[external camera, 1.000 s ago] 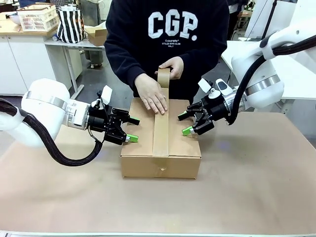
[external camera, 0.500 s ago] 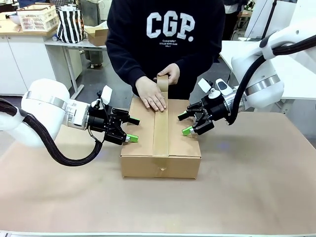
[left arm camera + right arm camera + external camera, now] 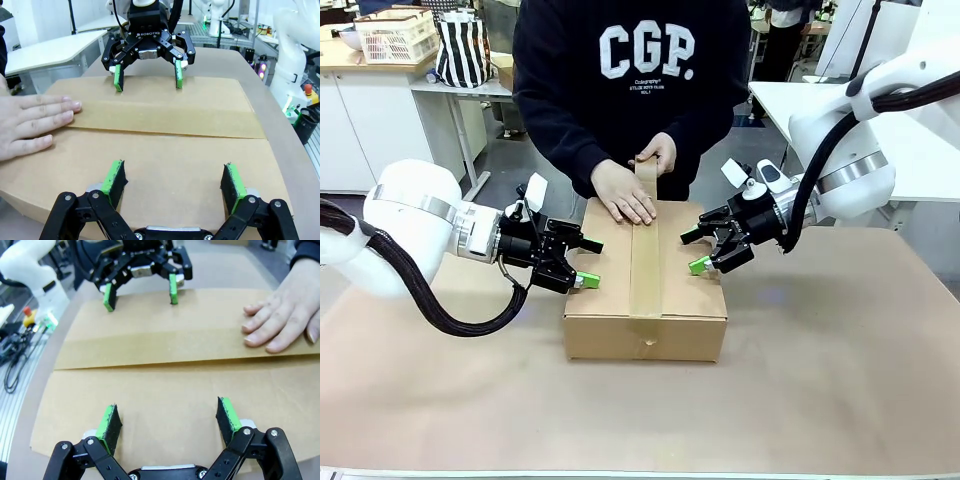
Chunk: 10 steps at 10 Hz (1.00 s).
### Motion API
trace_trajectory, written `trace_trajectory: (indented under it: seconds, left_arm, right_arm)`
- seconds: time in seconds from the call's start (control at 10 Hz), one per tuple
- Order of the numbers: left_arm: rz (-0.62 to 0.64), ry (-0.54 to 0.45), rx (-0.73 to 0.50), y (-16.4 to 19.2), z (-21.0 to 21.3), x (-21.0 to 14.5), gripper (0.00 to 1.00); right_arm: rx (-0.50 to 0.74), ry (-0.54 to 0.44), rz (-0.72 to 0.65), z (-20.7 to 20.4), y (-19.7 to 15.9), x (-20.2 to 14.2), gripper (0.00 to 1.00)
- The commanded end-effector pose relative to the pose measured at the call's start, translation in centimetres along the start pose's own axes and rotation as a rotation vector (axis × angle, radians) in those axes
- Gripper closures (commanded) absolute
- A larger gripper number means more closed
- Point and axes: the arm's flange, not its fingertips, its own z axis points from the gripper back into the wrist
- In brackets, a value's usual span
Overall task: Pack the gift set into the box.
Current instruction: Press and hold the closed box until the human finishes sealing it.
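While the person's hand [image 3: 625,192] presses tape along the box [image 3: 645,290] at frame centre, you have the left gripper [image 3: 584,262] at its left edge and the right gripper [image 3: 693,250] at its right edge, both spread, empty, equally near, flanking the front-to-back tape seam.

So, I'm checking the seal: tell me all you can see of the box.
The box is a plain brown corrugated carton, wider than tall, standing on the table with flaps shut. A brown tape strip runs over its centre seam and down the front. A person's hand presses the far top. Both open grippers stand at its sides.
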Motion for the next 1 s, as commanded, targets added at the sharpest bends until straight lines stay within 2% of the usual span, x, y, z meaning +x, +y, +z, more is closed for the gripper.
trace_trajectory:
  seconds: [0.0, 0.9]
  left_arm:
    - [0.001, 0.003, -0.001, -0.25, -0.02, -0.32, 0.0]
    - [0.001, 0.003, -0.001, -0.25, -0.02, -0.32, 0.0]
  right_arm:
    - [-0.001, 0.01, -0.009, -0.16, 0.05, -0.57, 0.0]
    - [-0.001, 0.01, -0.009, -0.16, 0.05, -0.57, 0.0]
